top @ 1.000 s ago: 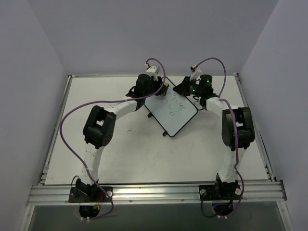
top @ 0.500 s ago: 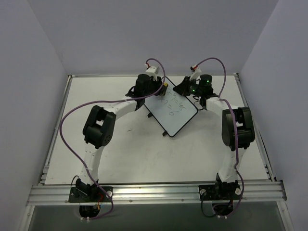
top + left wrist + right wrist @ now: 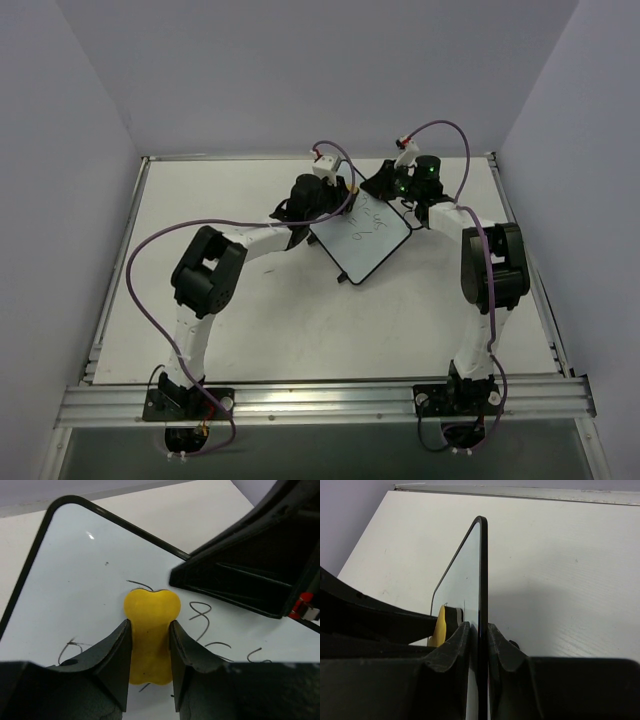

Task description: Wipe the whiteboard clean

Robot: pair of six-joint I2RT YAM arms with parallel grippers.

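Observation:
The whiteboard point(image 3: 368, 240) lies tilted on the table in the top view, white with a thin black frame and dark scribbles. In the left wrist view the whiteboard point(image 3: 75, 580) fills much of the frame. My left gripper point(image 3: 150, 645) is shut on a yellow eraser point(image 3: 150, 630) pressed on the board among the scribbles; in the top view it point(image 3: 335, 200) sits over the board's far part. My right gripper point(image 3: 479, 640) is shut on the whiteboard's edge point(image 3: 481, 570), seen edge-on; in the top view it point(image 3: 392, 190) holds the far right edge.
The white table point(image 3: 250, 320) has a raised metal rail along its near edge point(image 3: 320, 395). Grey walls close in at the back and both sides. Purple cables point(image 3: 140, 280) loop off both arms.
My left gripper with the eraser has moved right and nearer across the board's far part. Scribbles at the far left of the board are gone. The right gripper has not moved.

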